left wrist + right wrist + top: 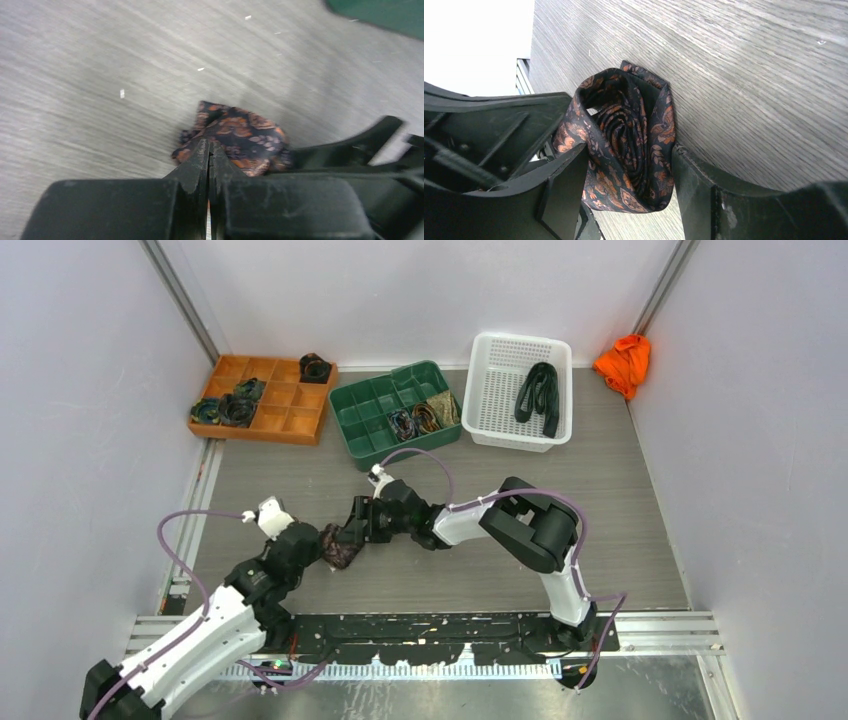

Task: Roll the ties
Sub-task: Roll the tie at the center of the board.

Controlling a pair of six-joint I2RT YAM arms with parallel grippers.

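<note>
Perhaps nine ties (340, 546), one orange tray (300, 423), one green tray (368, 440), one basket (495, 405), one cloth (624, 362)

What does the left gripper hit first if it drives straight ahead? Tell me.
The rolled tie: the left gripper has its shut tips at the roll's near edge, apparently pinching the fabric. Just beyond, the right gripper clasps the same roll, so it would likely come next; depth is unclear.

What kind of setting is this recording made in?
Most likely a robot lab's enclosed test cell, not a home or shop: plain blank walls box in the grey table, the left arm and right arm are bolted at its near edge, and an orange compartment tray and a white basket hold ties.
</note>
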